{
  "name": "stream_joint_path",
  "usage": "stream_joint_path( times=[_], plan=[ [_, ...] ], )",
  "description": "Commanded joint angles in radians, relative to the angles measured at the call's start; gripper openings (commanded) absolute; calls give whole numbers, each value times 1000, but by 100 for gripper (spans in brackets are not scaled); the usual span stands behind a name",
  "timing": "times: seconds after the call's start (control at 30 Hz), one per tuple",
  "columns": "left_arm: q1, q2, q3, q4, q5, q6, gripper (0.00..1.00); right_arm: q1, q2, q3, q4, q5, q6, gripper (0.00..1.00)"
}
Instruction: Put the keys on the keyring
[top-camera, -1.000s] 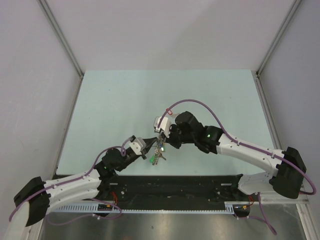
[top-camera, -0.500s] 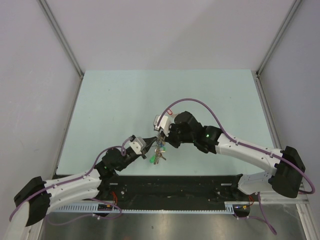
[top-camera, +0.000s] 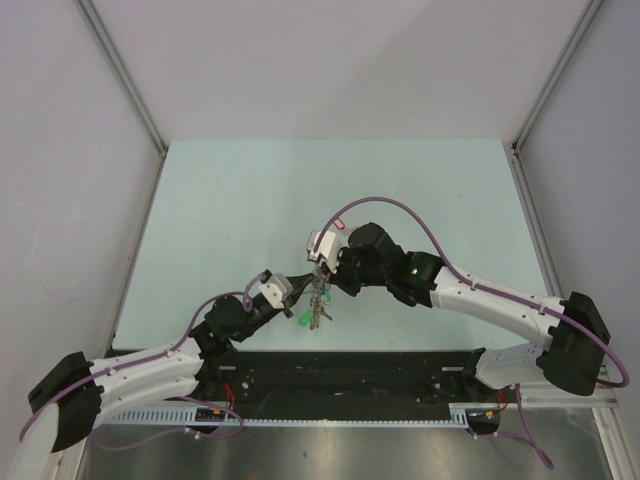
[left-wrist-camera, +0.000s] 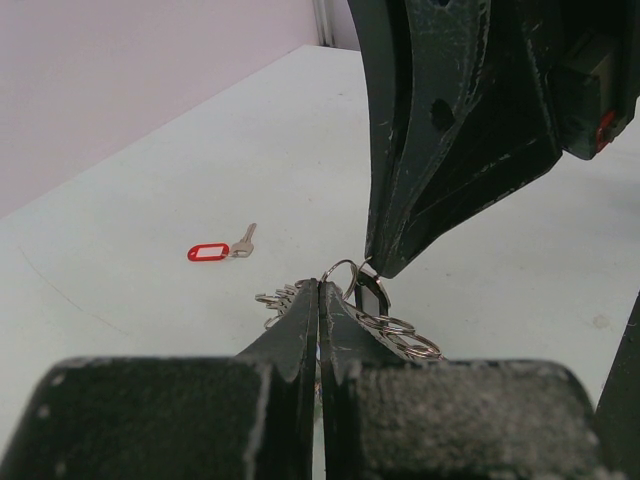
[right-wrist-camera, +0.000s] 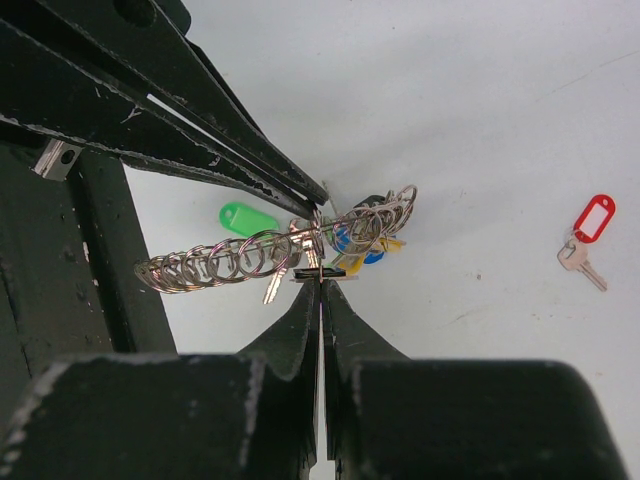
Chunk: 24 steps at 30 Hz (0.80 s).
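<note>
Pale table (top-camera: 250, 200) holds a red-tagged key (left-wrist-camera: 210, 252), its label unreadable.

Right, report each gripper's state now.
Left gripper: closed on the keyring.
Right gripper: closed on the keyring as well.

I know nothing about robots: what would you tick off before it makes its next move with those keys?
1. Left fingers closed: ok.
2. Right fingers closed: ok.
3. Keyring bunch held up off the table between both arms: ok.
4. Red-tagged key on the keyring bunch: not ok, it lies loose on the table.
5. Exact spot each pair of fingers pinches: cannot tell.
</note>
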Motion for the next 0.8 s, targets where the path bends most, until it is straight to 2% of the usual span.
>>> stream_joint_path(
  times=[0.0, 0.77],
  plan=[
    [-4, 7, 33, 67, 69, -22, 1, 14, 6, 53, 144, -31, 7, 0],
    [-4, 16, 44, 56, 82, -22, 0, 13, 22, 68, 202, -76, 3, 0]
  ],
)
